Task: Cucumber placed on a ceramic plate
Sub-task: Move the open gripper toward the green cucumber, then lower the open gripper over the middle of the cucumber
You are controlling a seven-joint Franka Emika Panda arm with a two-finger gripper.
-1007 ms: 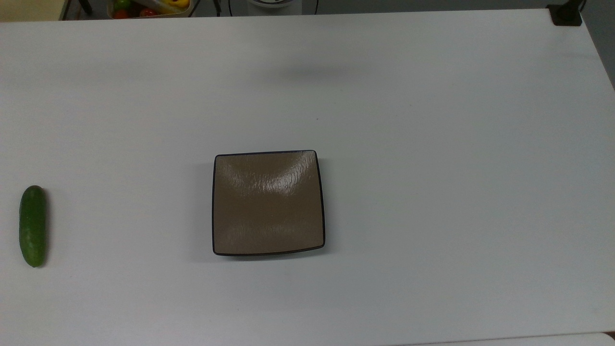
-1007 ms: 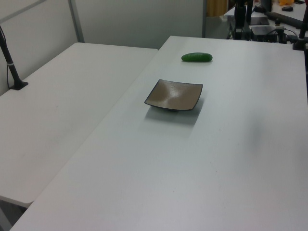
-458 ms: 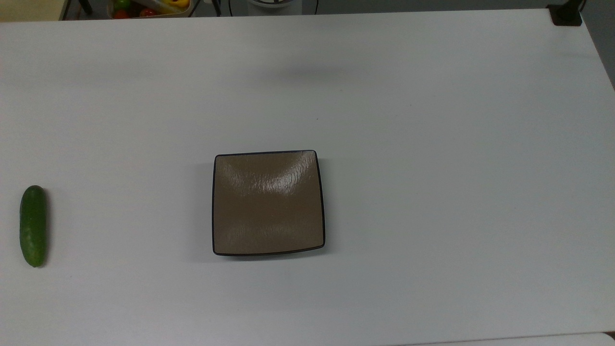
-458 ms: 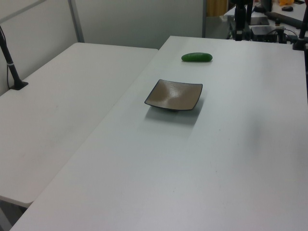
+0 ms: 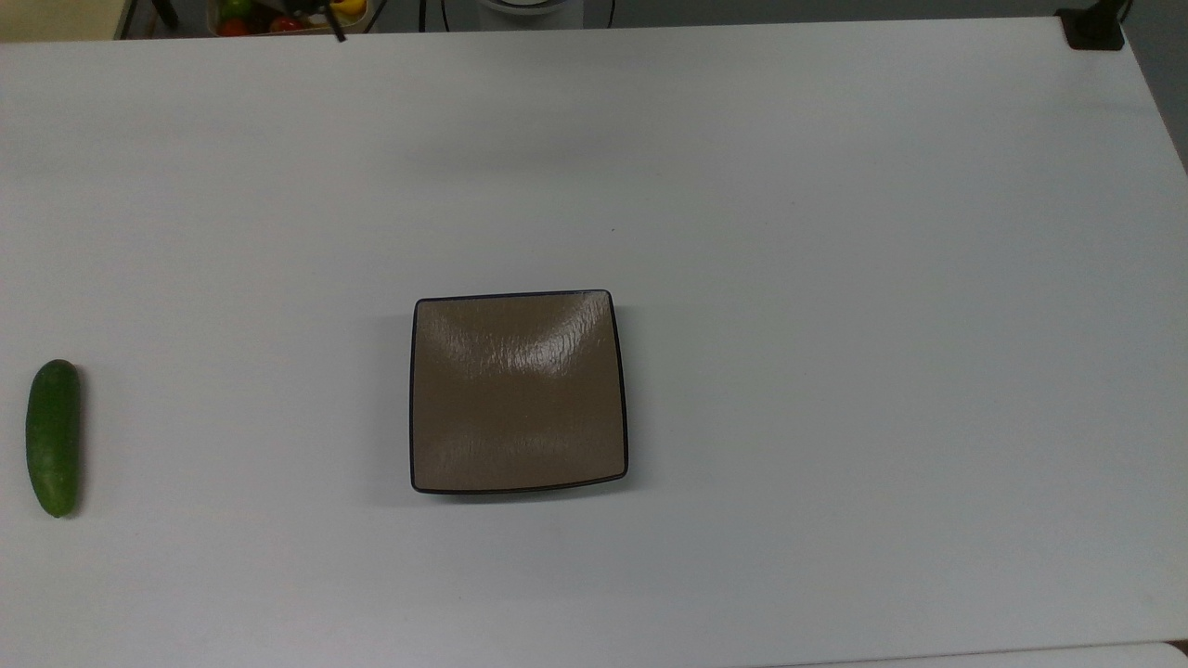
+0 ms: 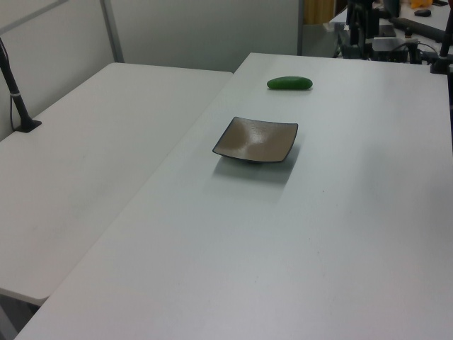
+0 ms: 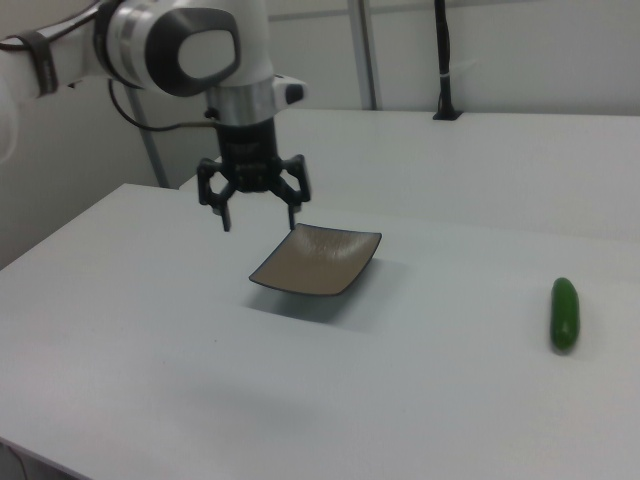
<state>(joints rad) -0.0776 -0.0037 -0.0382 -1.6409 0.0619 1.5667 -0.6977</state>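
The cucumber point(image 5: 53, 438), short and dark green, lies on the white table near the top view's left edge, far from the plate; it also shows as the cucumber point(image 6: 289, 83) and the cucumber point(image 7: 565, 312). The ceramic plate point(image 5: 520, 391), square and glossy tan-brown with a thin black rim, sits mid-table with nothing on it, also as the plate point(image 6: 255, 139) and the plate point(image 7: 316, 260). In the right view my gripper point(image 7: 261, 223) hangs open and holds nothing, raised above the table just left of the plate and far from the cucumber.
A bin of colourful produce point(image 5: 278, 17) sits beyond the table's far edge in the top view. A black mount point(image 5: 1093, 28) occupies the top right corner. A second white table point(image 6: 92, 142) adjoins on the left view's left. A black pole point(image 7: 442, 60) stands behind.
In the top view the arm's shadow on the table has drifted left and a dark tip has appeared at the upper edge. The cucumber sits slightly further left there. The plate is unmoved.
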